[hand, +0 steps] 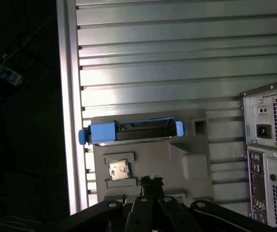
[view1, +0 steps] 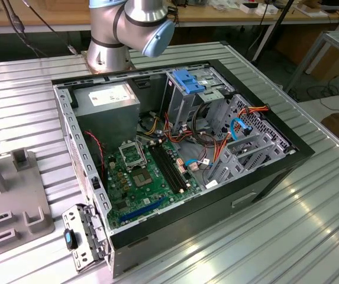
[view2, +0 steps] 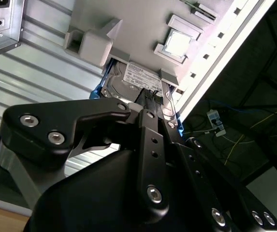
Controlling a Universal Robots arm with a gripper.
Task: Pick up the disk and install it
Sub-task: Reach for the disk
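With the disk [hand: 143, 134] standing on edge in its holder [hand: 177, 154] on the tabletop [hand: 153, 72], ahead of and clear of the jaws (pressed together), an off-centre approach could catch only the blue rail [hand: 102, 131] and jam the disk in its slot.

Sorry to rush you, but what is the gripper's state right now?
Gripper: looks closed, holding nothing; the disk sits apart from it in its grey holder.
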